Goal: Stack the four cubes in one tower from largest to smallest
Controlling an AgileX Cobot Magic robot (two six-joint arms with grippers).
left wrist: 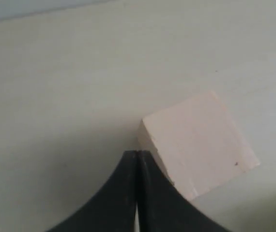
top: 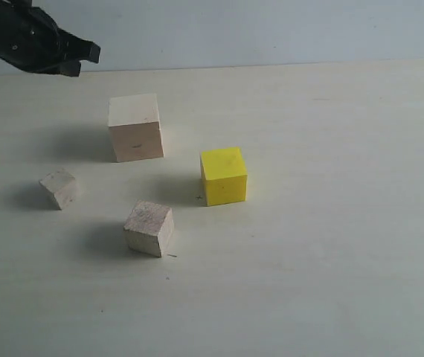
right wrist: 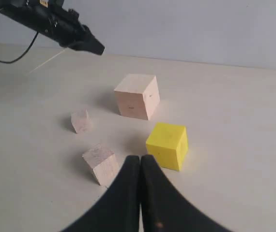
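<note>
Pale wood medium cube (top: 149,227) nearest, then small cube (top: 59,188), yellow cube (top: 223,175) and large cube (top: 135,127) farthest, all four standing apart on the surface (top: 331,282), none stacked, so the whole tower is left to build; jaws of both arms pressed together on nothing, clear of the cubes.

Four cubes on one tabletop (top: 331,268): three of pale wood, the large cube (top: 135,126), medium cube (top: 149,227) and small cube (top: 59,188), and one yellow cube (top: 223,175). Two hands: left hand (left wrist: 137,157), right hand (right wrist: 141,160).
</note>
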